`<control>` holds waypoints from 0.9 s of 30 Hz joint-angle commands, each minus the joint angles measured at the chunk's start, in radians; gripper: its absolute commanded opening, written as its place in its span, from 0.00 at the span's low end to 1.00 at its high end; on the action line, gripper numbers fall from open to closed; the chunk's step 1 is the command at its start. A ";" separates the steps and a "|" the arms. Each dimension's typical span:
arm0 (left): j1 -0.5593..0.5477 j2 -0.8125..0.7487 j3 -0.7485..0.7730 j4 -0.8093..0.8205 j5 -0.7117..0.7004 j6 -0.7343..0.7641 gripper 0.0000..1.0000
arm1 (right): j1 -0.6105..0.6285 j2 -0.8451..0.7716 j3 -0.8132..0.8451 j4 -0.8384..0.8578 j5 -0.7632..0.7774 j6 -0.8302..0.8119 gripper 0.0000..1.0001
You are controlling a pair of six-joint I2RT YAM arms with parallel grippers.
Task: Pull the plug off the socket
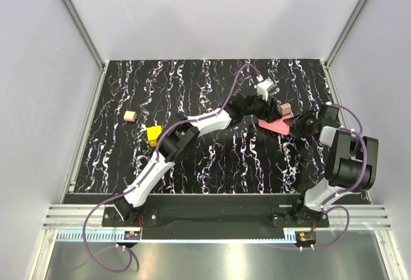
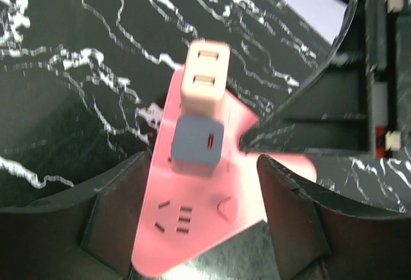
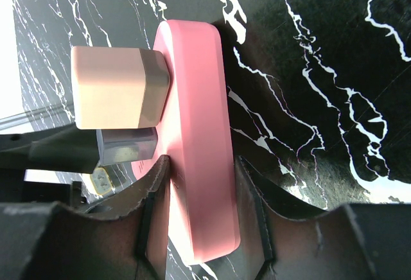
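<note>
From where I stand the pink socket (image 1: 275, 126) sits right of centre on the marbled surface (image 1: 192, 87), caught between the two arms. The right gripper (image 3: 201, 161) has its jaws pinching the slab across its thickness, one on the plug face and one on the back, so that arm looks to be the anchor. Two plugs stand out of the face side by side: a beige plug (image 3: 112, 87) further from the right jaws and a grey plug (image 2: 198, 142) closer to them. The left gripper (image 2: 202, 157) looks sideways onto that face, its jaws spread wide either side of the socket with the grey plug just ahead between them. Both plugs point back along the left wrist, so I'd say a straight retreat of that arm is the pull; which plug is meant, I cannot tell
</note>
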 commanded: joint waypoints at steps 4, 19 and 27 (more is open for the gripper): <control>-0.005 0.014 0.064 0.061 -0.050 -0.055 0.65 | 0.016 0.035 -0.048 -0.166 0.118 -0.074 0.00; -0.013 0.048 0.126 0.032 -0.024 -0.065 0.57 | 0.016 0.037 -0.047 -0.166 0.116 -0.074 0.00; -0.013 0.042 0.121 -0.005 -0.038 -0.078 0.64 | 0.016 0.037 -0.047 -0.166 0.116 -0.074 0.00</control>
